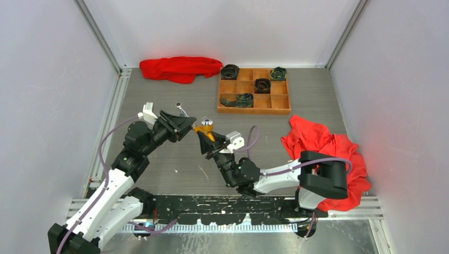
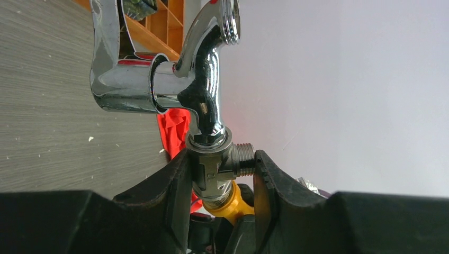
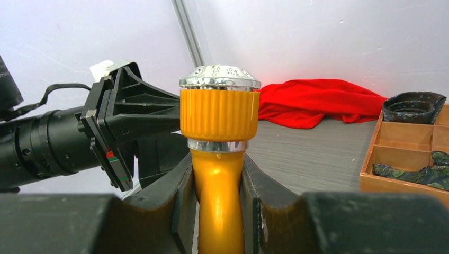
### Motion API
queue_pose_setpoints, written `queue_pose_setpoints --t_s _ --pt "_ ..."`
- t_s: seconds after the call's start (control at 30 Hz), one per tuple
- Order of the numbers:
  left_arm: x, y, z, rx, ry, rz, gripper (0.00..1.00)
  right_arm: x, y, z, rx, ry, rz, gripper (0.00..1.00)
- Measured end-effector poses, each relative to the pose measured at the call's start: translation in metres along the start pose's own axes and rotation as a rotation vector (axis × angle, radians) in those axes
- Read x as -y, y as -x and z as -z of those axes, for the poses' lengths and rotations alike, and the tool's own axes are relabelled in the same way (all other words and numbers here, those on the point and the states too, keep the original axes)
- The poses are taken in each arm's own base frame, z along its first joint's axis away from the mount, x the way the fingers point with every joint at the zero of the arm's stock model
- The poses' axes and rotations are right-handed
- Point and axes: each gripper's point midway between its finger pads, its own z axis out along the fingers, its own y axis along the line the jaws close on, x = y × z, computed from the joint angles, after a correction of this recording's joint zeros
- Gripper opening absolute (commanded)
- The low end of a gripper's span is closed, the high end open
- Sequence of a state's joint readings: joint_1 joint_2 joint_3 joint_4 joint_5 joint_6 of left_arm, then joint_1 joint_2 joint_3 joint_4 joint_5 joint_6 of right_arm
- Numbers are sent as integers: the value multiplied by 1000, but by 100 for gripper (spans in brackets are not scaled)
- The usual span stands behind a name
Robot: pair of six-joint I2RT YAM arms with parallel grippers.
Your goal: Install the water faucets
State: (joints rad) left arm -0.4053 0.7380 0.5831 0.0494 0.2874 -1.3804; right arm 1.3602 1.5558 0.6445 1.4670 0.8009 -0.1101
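Observation:
The shiny silver faucet with its small handle stands up from my left gripper, which is shut on its threaded valve body. Below that body an orange-yellow end of the other faucet touches it. My right gripper is shut on the orange-yellow faucet, whose ribbed head with a silver cap rises above the fingers. From above, the left gripper and right gripper meet mid-table, with the silver faucet and the orange-yellow faucet held end to end.
A wooden compartment tray with dark rolled items stands at the back right. One red cloth lies at the back, another red cloth by the right arm's base. Grey walls close in both sides.

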Motion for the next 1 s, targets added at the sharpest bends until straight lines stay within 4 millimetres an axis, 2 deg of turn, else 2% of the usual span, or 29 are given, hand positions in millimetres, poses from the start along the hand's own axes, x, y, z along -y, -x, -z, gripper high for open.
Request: queue_pose_setpoints --t_s 0.2,0.3,0.43,0.6,0.7,0.77,0.9,1.0 --pt "-6 0 -1 7 25 8 0 0 -9 7 -2 3 61 1" --pt "-14 -2 1 4 64 3 0 10 -14 18 -24 2 110 1" --pt "-29 -1 6 6 161 -28 0 41 -11 34 -96 -24 147 1" --pt "-43 1 11 1 283 -76 0 111 27 25 -139 -180 4 0" --pt "-60 -5 11 -22 368 -99 0 139 36 31 -162 -250 -47 0" --pt "-76 -12 13 -46 438 -119 0 154 26 37 -221 -281 -66 0" --pt "-108 -27 18 -103 596 -185 0 178 -13 56 -394 -341 -71 0" --pt "-123 -34 20 -137 698 -249 0 180 -36 71 -499 -350 -81 0"
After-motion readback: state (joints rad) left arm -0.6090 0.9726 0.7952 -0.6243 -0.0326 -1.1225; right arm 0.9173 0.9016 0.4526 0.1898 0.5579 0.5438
